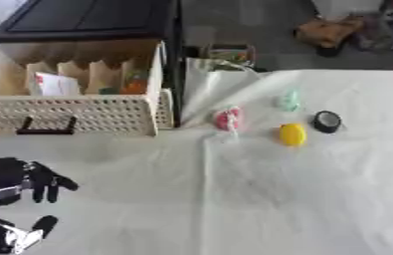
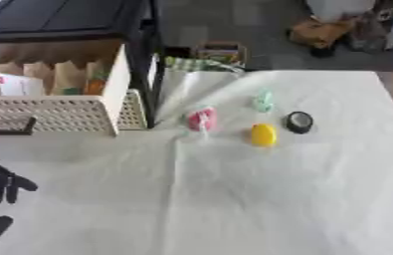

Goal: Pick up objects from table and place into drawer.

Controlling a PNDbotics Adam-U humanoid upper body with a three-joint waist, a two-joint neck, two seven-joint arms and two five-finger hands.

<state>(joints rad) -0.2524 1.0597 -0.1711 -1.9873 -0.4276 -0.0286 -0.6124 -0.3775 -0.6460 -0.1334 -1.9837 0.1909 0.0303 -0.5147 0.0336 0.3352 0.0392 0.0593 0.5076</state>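
An open beige drawer (image 1: 69, 115) with a perforated front and a black handle stands at the upper left; it holds a white packet, something orange and something green. On the white cloth lie a pink-and-white item (image 1: 227, 118), a yellow oval object (image 1: 293, 134), a pale green item (image 1: 288, 100) and a black round object (image 1: 327, 121). My left hand (image 1: 45, 182) hangs at the lower left, black fingers curled downward with nothing in them, far from the objects. The right hand does not show in either view.
A black cabinet top (image 1: 86, 20) sits behind the drawer. A white bag (image 1: 213, 69) lies at the table's far edge. Brown clutter (image 1: 330, 31) sits on the floor beyond. White cloth (image 1: 234, 199) covers the table.
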